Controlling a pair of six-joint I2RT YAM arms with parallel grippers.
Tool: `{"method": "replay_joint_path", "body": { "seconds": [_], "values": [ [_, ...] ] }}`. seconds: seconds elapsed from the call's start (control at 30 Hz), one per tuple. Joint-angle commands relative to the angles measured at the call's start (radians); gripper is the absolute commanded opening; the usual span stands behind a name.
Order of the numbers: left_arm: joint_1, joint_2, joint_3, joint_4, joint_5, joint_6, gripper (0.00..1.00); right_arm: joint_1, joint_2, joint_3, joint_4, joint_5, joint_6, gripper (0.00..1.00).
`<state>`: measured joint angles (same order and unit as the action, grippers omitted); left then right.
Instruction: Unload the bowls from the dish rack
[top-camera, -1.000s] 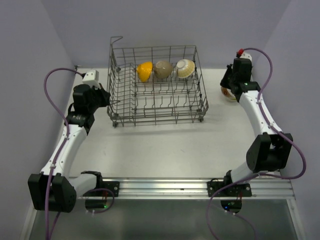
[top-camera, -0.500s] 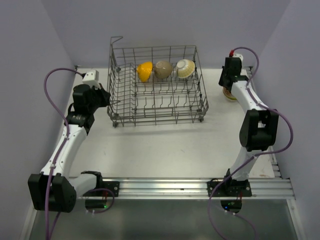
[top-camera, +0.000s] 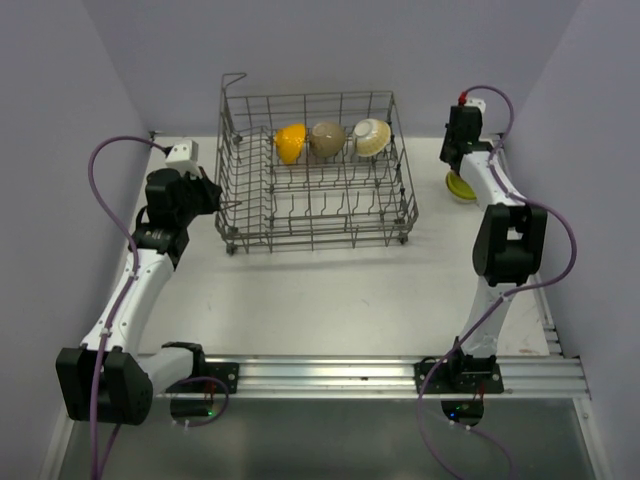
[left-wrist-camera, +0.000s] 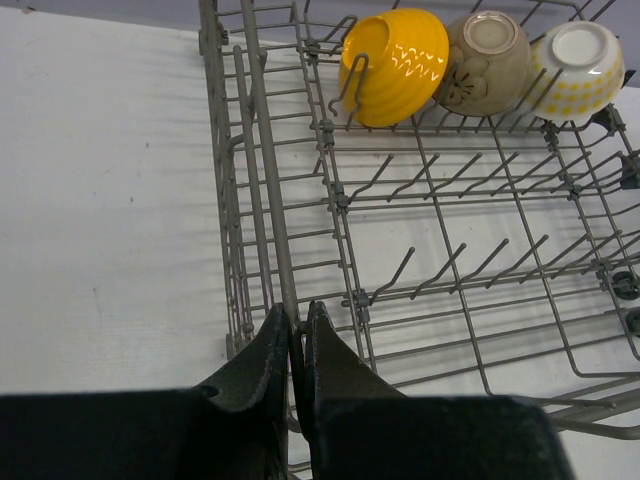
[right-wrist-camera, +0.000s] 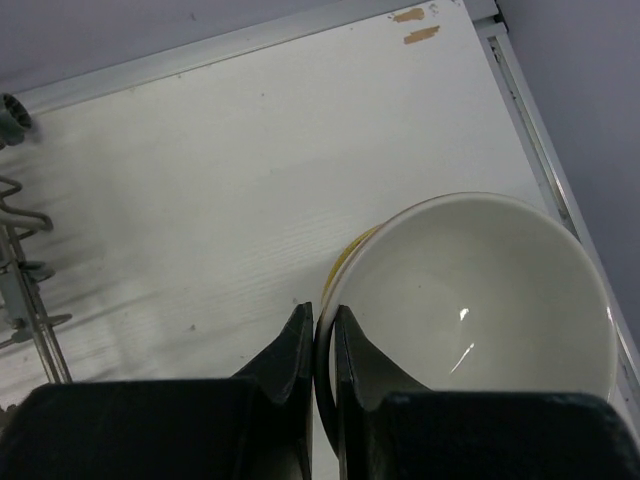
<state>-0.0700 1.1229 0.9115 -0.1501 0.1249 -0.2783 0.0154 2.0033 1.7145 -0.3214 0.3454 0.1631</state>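
— On the white tabletop (top-camera: 330, 290), where is the dish rack (top-camera: 320, 215)?
— The grey wire dish rack sits at the back. In its far row stand a yellow bowl (left-wrist-camera: 400, 65), a tan bowl (left-wrist-camera: 488, 60) and a cream bowl (left-wrist-camera: 580, 65).
— And the pincers?
— The left pincer (left-wrist-camera: 297, 318) is clamped on a wire of the rack's left wall. The right pincer (right-wrist-camera: 322, 320) pinches the rim of a white bowl (right-wrist-camera: 470, 290), well right of the rack.

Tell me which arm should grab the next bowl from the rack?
Probably the right. The right gripper pinches the rim of a white bowl well right of the dish rack. The left gripper is clamped on the rack's side wire, likely steadying it.
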Motion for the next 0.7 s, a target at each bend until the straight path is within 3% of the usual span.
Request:
{"method": "replay_joint_path", "body": {
  "seconds": [0.0, 0.57, 0.67],
  "values": [
    [-0.040, 0.021, -0.033, -0.045, 0.216, 0.033, 0.00, -0.011, 0.002, 0.036, 0.064, 0.035, -0.020, 0.00],
    [-0.042, 0.021, -0.036, -0.043, 0.226, 0.031, 0.00, -0.046, 0.101, 0.079, 0.022, 0.007, -0.013, 0.00],
    [-0.042, 0.020, -0.036, -0.042, 0.229, 0.031, 0.00, -0.046, 0.100, 0.077, 0.021, -0.008, -0.008, 0.10]
  ]
}}
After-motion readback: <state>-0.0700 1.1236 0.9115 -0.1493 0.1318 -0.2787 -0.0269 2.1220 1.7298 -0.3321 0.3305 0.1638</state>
